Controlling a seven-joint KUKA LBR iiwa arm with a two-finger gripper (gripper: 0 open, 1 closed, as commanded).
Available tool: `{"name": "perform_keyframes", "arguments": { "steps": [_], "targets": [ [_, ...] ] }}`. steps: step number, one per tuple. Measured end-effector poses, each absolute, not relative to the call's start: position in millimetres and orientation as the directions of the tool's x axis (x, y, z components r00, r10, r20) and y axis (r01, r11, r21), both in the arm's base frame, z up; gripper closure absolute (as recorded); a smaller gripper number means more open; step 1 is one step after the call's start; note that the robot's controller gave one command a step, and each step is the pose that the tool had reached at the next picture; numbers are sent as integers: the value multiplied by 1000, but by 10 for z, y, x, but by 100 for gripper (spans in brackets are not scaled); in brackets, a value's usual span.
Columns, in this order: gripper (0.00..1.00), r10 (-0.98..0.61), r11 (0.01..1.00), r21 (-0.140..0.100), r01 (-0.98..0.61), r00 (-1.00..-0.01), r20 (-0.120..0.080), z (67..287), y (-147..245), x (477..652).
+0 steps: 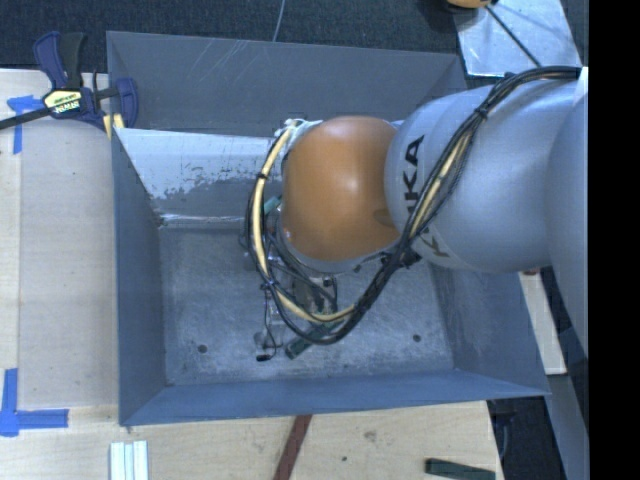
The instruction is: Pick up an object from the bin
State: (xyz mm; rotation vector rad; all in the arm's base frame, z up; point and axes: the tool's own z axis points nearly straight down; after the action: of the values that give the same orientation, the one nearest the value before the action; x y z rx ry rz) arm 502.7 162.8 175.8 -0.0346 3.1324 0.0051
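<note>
- The tool [268, 346] is low in the grey metal bin [135, 298], at or just above the floor, somewhat left of the floor's middle and towards the near wall.
- Tool state: cannot tell whether it is open or closed. The wrist and its wiring cover it from above.
- Task's thing: what lies under the tool cannot be told, as the wrist hardware hides that spot.
- Obstructions: the arm [500, 168] enters from the right and covers the right part of the bin's floor and back wall. Its rounded orange cover [335, 188] sits over the middle of the bin, directly above the tool.
- Yellow and black cables [262, 208] run down the left side of the orange cover. They loop under it [325, 330] close to the tool.
- Bin floor: speckled and worn, with two small dark spots, one left [203, 348] and one right [415, 339] of the tool.
- Back wall: pale scuff marks [200, 175] on the sloped face, left of the orange cover.
- Writing: the black letters "KA" [410, 168] read on the grey arm casing beside the orange cover. The rest of the word is hidden.
</note>
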Motion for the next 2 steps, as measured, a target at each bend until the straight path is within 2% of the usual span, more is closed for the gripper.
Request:
{"name": "perform_keyframes", "arguments": {
  "steps": [1,2],
  "targets": [
    [0,42,999,2,42,-999,-6,1064,1460,4999],
    [100,-234,972,0,-234,-972,-4,725,1023,5475]
  ]
}}
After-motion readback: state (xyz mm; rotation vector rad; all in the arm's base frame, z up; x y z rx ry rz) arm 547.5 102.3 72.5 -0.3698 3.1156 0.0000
